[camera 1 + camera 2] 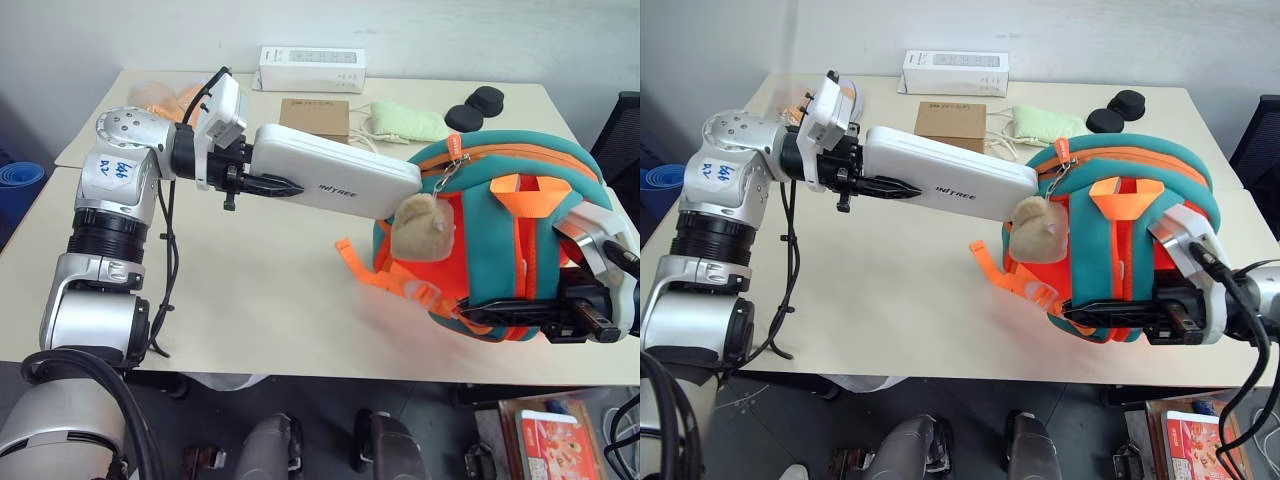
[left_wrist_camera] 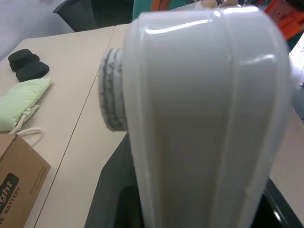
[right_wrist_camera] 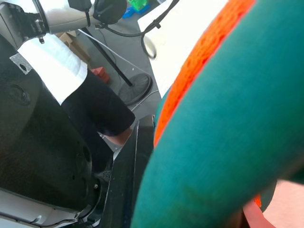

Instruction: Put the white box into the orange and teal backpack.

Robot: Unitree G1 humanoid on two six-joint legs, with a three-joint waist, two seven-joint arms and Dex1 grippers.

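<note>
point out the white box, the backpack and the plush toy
white box (image 1: 335, 175), left eye view, middle of its glossy face
backpack (image 1: 500, 160), left eye view, teal top panel
plush toy (image 1: 422, 228), left eye view, its tan body

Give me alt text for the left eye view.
The left gripper holds the white box level, its far end at the orange and teal backpack, which the right gripper grips at the table's near edge.

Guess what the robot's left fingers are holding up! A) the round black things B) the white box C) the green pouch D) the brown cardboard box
B: the left fingers are shut on one end of the white box, holding it above the table with its far end at the orange and teal backpack.
</note>
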